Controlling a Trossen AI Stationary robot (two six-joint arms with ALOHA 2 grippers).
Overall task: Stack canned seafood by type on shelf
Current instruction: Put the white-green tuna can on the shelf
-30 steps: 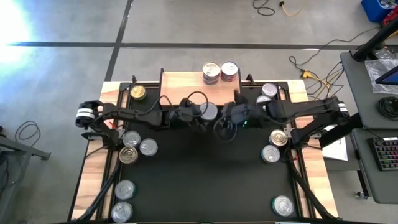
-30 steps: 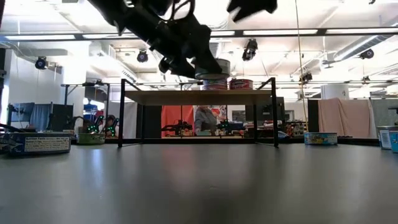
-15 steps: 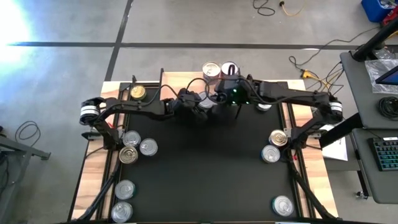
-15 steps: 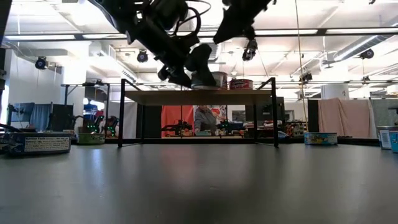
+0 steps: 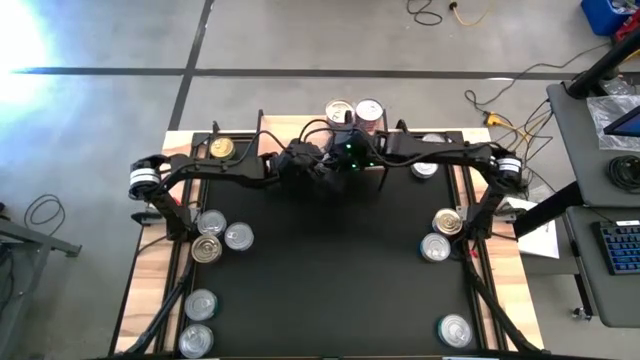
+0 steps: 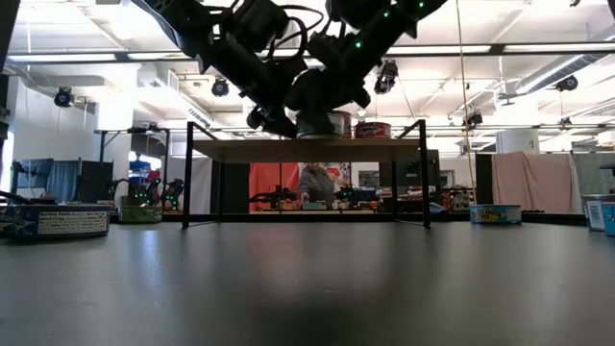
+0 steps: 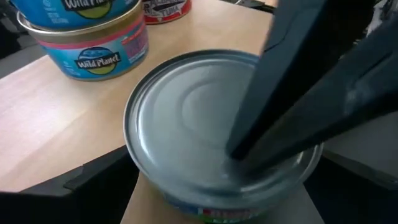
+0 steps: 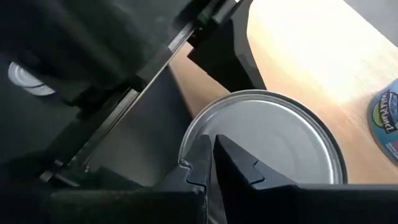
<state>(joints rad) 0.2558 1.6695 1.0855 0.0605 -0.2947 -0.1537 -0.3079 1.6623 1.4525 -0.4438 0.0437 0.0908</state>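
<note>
Silver-lidded, the tin under way sits at the front edge of the shelf, just on the wood, with the blue-labelled stack and a red-labelled one near the back edge. So only a handful of tins are up (I count two piles plus this one). Most wait on the black mat: a cluster by its left edge, two near the front-left corner, three along the right edge, and a gold-lidded one at the back-left.

Left gripper straddles the silver tin with fingers spread wide beside its wall. Right gripper is pinched closed, empty, tips pressing the lid.

From overhead both arms cover that tin entirely, and another by the shelf's right end is half hidden.
</note>
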